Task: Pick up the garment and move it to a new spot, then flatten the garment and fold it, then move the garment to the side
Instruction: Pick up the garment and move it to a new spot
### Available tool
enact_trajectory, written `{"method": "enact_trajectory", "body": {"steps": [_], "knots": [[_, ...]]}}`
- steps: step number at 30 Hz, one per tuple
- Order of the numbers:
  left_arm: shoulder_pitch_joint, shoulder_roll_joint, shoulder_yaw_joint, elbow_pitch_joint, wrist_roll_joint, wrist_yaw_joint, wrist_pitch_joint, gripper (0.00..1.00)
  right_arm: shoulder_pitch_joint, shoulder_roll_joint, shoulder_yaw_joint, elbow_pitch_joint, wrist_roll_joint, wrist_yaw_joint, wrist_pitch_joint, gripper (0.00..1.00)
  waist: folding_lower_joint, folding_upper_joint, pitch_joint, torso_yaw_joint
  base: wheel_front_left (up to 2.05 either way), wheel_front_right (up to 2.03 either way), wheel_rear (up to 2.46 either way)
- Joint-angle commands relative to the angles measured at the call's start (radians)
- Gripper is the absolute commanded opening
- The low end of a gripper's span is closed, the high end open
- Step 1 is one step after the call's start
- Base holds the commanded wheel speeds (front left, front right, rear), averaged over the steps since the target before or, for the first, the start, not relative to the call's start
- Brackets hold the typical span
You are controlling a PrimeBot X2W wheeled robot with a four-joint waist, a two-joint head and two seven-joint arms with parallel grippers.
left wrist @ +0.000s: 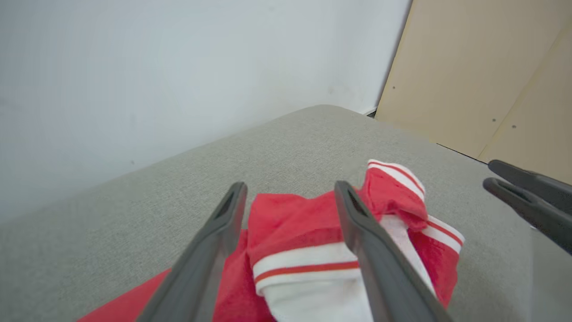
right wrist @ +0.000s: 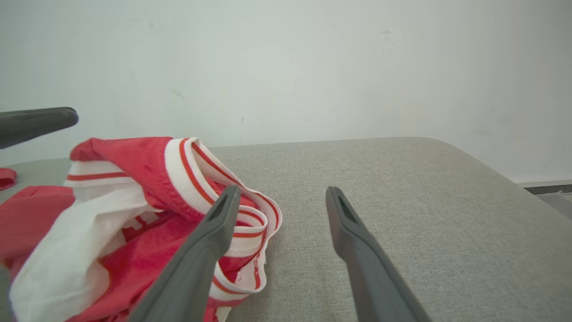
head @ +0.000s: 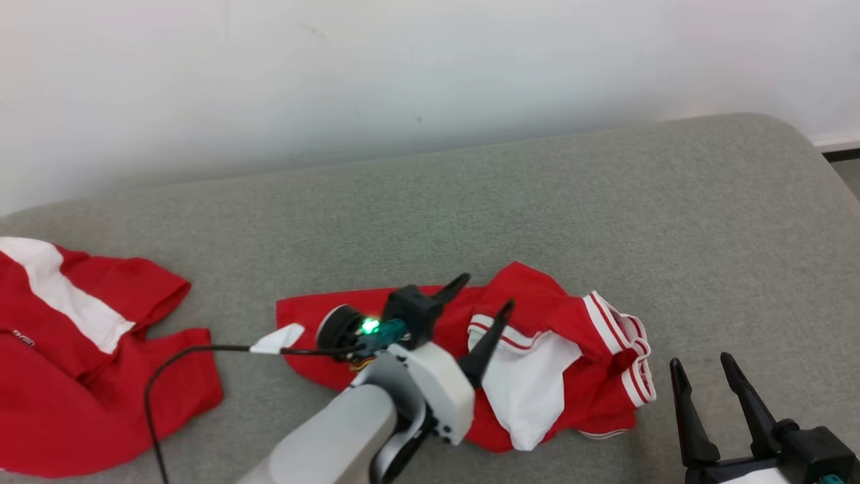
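crumpled red and white garment (head: pixel 551 323) lies in a heap on the grey cushion (head: pixel 571 202), a bit right of centre in head view, with its striped white bands bunched at the right end. left gripper (head: pixel 486 290) sits over the middle of the heap, fingers spread wide with nothing pinched between them; cannot tell if the tips touch the cloth. right gripper (head: pixel 702 359) is low at the right, just beside the garment's right edge but apart from it, jaws wide and empty. in right wrist view its left finger lines up over the striped band. second red and white garment (head: pixel 87 363) is at the cushion's far left, well apart. black cable (head: pixel 175 356) with a white tag runs to the left wrist, where a green light (head: pixel 369 327) is lit. white wall (head: pixel 403 81) behind
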Motion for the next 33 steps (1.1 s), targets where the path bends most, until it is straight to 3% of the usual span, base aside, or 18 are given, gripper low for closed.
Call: {"method": "enact_trajectory", "body": {"steps": [1,15,20,29,32,33], "knots": [[0.026,0.029,0.006,-0.014,-0.003,0.010,0.008,1.00,0.018,-0.007,-0.005,-0.003,0.000,-0.002,0.001,1.00,0.0000,-0.0001,-0.010,0.014,0.00,0.00,0.00],[0.200,0.376,0.078,-0.036,-0.006,0.169,0.109,1.00,0.035,-0.008,-0.007,-0.014,-0.008,-0.002,0.000,1.00,0.0000,-0.0001,-0.006,0.073,0.00,0.00,0.00],[0.224,0.441,0.078,-0.019,0.004,0.211,0.159,1.00,0.035,-0.006,-0.006,-0.015,-0.006,-0.002,0.000,1.00,0.0000,-0.0001,0.007,0.087,0.00,0.00,0.00],[0.206,0.478,0.042,0.018,0.037,0.256,0.274,1.00,0.005,-0.012,0.004,-0.018,0.002,-0.002,0.000,1.00,0.0000,-0.0001,0.050,0.089,0.00,0.00,0.00],[0.207,0.488,0.043,0.036,0.023,0.254,0.295,1.00,0.002,-0.016,0.001,-0.017,0.006,-0.002,0.000,1.00,0.0000,-0.0001,0.064,0.088,0.00,0.00,0.00],[0.205,0.489,0.047,0.039,0.015,0.255,0.298,0.00,0.001,-0.016,0.000,-0.017,0.006,-0.002,0.000,1.00,0.0000,-0.0001,0.068,0.088,0.00,0.00,0.00]]}}
